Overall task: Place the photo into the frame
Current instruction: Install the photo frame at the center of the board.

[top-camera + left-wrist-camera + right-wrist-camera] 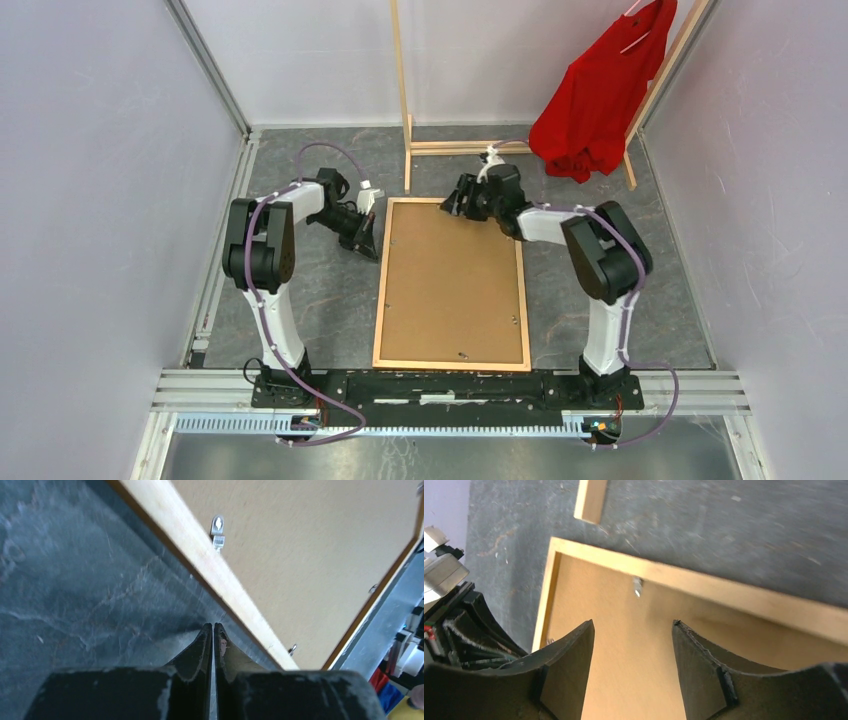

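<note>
Frame (452, 365) lies lengthwise near-to-far on the counter (320, 300), the closed left tool (368, 238) beside its left edge, the spread right tool (458, 200) over its far edge.

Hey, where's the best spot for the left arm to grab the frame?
Probably the frame's left long strip, approached from outside with the left gripper opened. It lies flat and the backing panel fills its middle, so only the thin outer rim offers an edge.
</note>
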Motion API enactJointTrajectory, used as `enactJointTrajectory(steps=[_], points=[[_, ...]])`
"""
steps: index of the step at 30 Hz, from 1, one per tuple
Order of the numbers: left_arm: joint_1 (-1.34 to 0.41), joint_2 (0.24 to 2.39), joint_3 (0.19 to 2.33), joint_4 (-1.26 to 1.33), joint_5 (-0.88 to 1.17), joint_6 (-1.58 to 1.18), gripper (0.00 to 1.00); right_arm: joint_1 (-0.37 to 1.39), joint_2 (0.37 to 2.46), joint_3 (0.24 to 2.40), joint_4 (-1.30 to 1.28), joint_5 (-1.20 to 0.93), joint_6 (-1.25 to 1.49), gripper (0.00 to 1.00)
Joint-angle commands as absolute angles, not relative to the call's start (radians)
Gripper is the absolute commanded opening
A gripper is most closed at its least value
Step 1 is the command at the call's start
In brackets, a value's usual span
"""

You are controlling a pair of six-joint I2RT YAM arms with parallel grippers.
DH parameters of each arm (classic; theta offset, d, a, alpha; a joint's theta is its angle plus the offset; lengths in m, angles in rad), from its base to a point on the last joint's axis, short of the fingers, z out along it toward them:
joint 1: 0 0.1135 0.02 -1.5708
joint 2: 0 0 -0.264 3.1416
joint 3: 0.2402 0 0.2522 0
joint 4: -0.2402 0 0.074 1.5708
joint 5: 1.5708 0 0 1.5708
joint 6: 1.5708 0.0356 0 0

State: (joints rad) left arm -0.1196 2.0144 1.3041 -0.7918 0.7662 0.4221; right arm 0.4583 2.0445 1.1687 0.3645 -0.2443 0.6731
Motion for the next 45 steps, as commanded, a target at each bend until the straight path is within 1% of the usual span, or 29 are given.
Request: enactJointTrajectory(steps=[1, 5, 8, 10, 14, 18, 19, 21, 23, 24, 27, 29, 32, 35, 38, 45], points=[[-0.115, 1.919, 1.256, -0.842, 0.634, 0.539, 0.11, 0.390, 1.793, 1.021, 0.312, -0.194, 0.587, 0.68], [-0.127, 1.865, 1.187, -0.831, 0.553, 0.571, 0.12, 0.364, 1.564, 0.858, 0.175, -0.050, 0.501, 0.77], [-0.155, 1.821, 1.122, -0.796, 0.510, 0.571, 0.11, 0.343, 1.409, 0.720, 0.108, 0.029, 0.467, 0.80], [-0.168, 1.800, 1.092, -0.769, 0.503, 0.548, 0.11, 0.327, 1.326, 0.643, 0.078, 0.040, 0.460, 0.81], [-0.177, 1.798, 1.094, -0.762, 0.527, 0.513, 0.10, 0.324, 1.188, 0.516, 0.014, 0.002, 0.446, 0.81], [-0.190, 1.791, 1.102, -0.766, 0.550, 0.502, 0.11, 0.325, 1.083, 0.405, -0.034, -0.105, 0.459, 0.81], [-0.195, 1.790, 1.103, -0.767, 0.547, 0.497, 0.12, 0.324, 1.062, 0.388, -0.047, -0.124, 0.461, 0.81], [-0.201, 1.792, 1.104, -0.756, 0.542, 0.481, 0.16, 0.324, 1.022, 0.357, -0.053, -0.178, 0.468, 0.81], [-0.202, 1.798, 1.108, -0.740, 0.543, 0.461, 0.20, 0.325, 0.986, 0.347, -0.084, -0.219, 0.465, 0.81], [-0.202, 1.807, 1.117, -0.738, 0.547, 0.452, 0.24, 0.325, 0.973, 0.346, -0.107, -0.237, 0.456, 0.80], [-0.203, 1.831, 1.153, -0.751, 0.587, 0.434, 0.30, 0.324, 0.935, 0.358, -0.173, -0.293, 0.426, 0.79], [-0.202, 1.839, 1.178, -0.769, 0.619, 0.433, 0.30, 0.324, 0.920, 0.381, -0.232, -0.298, 0.398, 0.77], [-0.202, 1.835, 1.193, -0.810, 0.640, 0.461, 0.30, 0.325, 0.883, 0.440, -0.319, -0.282, 0.342, 0.70], [-0.202, 1.827, 1.188, -0.834, 0.663, 0.487, 0.31, 0.330, 0.860, 0.469, -0.331, -0.370, 0.338, 0.67], [-0.205, 1.834, 1.184, -0.836, 0.671, 0.495, 0.31, 0.393, 0.877, 0.458, -0.288, -0.467, 0.371, 0.65], [-0.216, 1.868, 1.186, -0.821, 0.656, 0.489, 0.31, 0.637, 0.973, 0.428, -0.166, -0.508, 0.435, 0.65]])
